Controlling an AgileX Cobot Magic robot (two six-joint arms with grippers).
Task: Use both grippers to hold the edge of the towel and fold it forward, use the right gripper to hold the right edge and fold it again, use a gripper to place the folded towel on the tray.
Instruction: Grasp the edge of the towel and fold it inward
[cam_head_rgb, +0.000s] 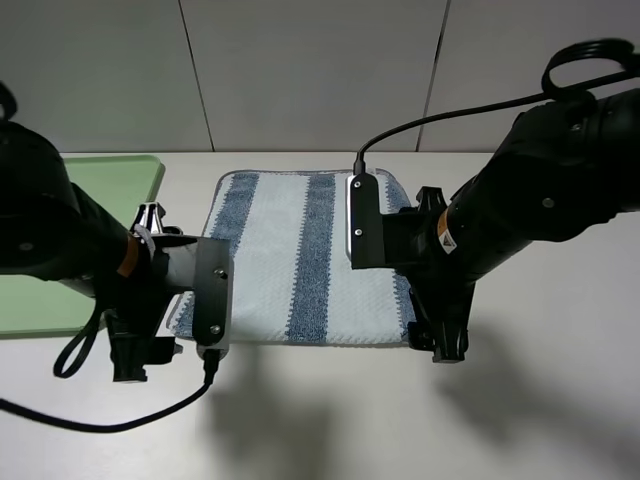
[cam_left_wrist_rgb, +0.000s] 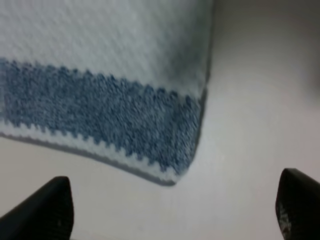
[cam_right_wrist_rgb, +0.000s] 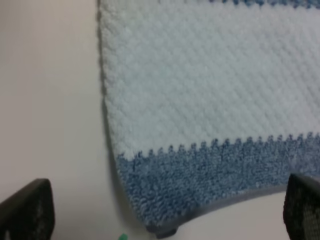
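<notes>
The towel (cam_head_rgb: 300, 255), striped blue-grey and white with a thin grey hem, lies flat on the white table, just right of the tray (cam_head_rgb: 70, 200). My left gripper (cam_head_rgb: 145, 355) hovers at the towel's front left corner. In the left wrist view that gripper (cam_left_wrist_rgb: 172, 212) is open, and the towel's corner (cam_left_wrist_rgb: 165, 165) lies just beyond the gap between its fingers. My right gripper (cam_head_rgb: 440, 340) is at the front right corner. It stands open (cam_right_wrist_rgb: 167, 212) in the right wrist view, with the tip of the towel's corner (cam_right_wrist_rgb: 165, 200) between its fingers.
The light green tray lies at the left edge of the table, partly hidden behind the left arm (cam_head_rgb: 50, 240). A grey panelled wall (cam_head_rgb: 320, 70) backs the table. Bare white tabletop (cam_head_rgb: 330, 420) spreads in front of the towel, crossed by a black cable (cam_head_rgb: 100, 420).
</notes>
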